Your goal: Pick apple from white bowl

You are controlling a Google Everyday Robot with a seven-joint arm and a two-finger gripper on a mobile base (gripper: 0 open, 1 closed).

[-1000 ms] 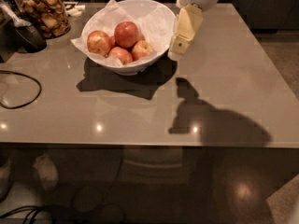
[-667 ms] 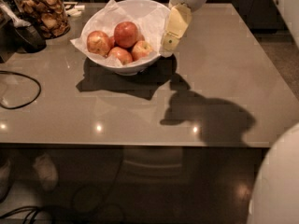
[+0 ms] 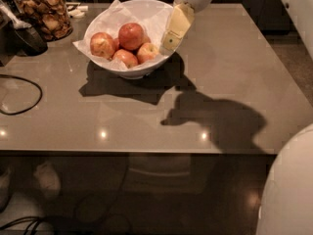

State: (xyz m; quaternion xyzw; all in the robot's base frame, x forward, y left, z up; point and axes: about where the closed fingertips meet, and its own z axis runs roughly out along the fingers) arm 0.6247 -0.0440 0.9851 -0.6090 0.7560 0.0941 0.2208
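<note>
- Now hanging over the right rim of the white bowl (image 3: 139, 73), tip down: gripper (image 3: 168, 44); open.
- Just left of that tip, on top of the paler apples (image 3: 102, 44): deep red apple (image 3: 131, 35).
- Round, so no long side to match.

Nothing legible, even on the tool (image 3: 169, 42) beside the white bowl (image 3: 134, 73).

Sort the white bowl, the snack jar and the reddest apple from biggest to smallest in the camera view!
1. white bowl
2. glass jar, though its top is cut off by the picture's edge
3. apple
The gripper hangs over the bowl's right rim.
</note>
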